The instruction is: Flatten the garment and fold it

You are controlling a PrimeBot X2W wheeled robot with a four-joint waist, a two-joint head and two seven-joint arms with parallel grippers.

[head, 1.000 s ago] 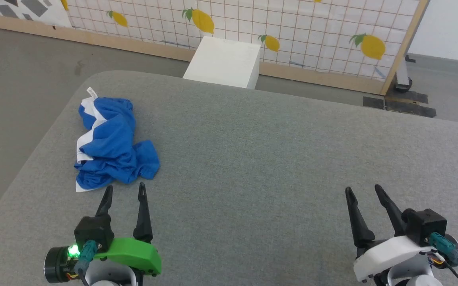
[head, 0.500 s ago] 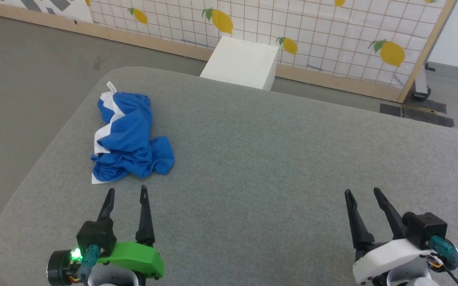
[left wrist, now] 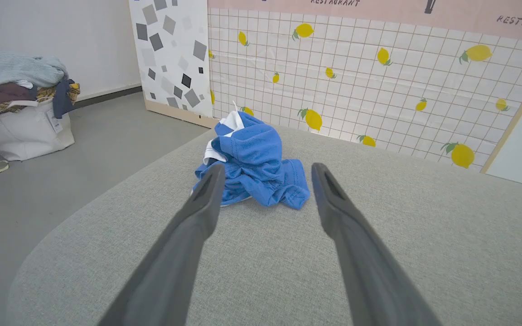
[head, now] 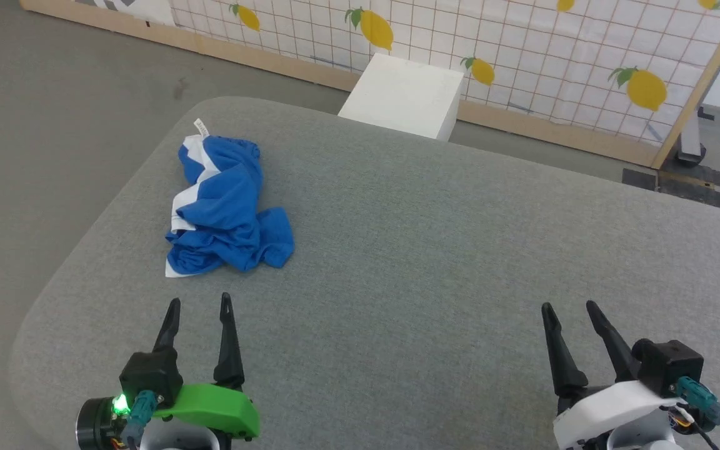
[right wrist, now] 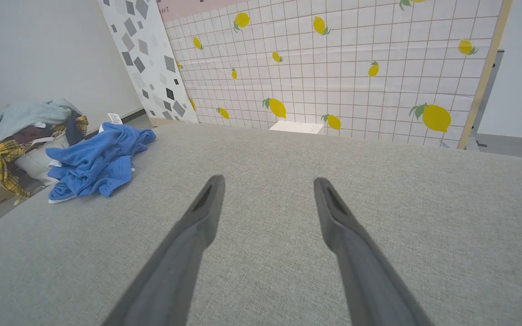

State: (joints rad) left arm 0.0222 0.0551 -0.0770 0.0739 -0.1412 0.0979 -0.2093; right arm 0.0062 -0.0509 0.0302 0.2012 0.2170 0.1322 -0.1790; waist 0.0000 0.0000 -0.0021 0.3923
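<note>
Though crumpled, garment (head: 225, 209) ahead of left fingers (head: 230, 344); white box (head: 407, 97) beyond table (head: 429, 250).

Bright, even indoor light, diffuse, looks like it comes from above. No hard shadows on my grey fabric-covered table (head: 435, 262). Just a thin soft shadow under the near edge of the crumpled royal-blue fabric garment (head: 229, 206). No glare, nothing blown out. The small green status light (head: 116, 403) at my left wrist blooms a little. Head view is sharp with mild grain. Wrist views are wide-angle: grid lines of the lemon-print wall panel (left wrist: 379, 81) curve slightly toward the edges. My left gripper (left wrist: 266, 166) looms oversized, its fingers soft near the bottom edge. Same for my right gripper (right wrist: 268, 179).
</note>
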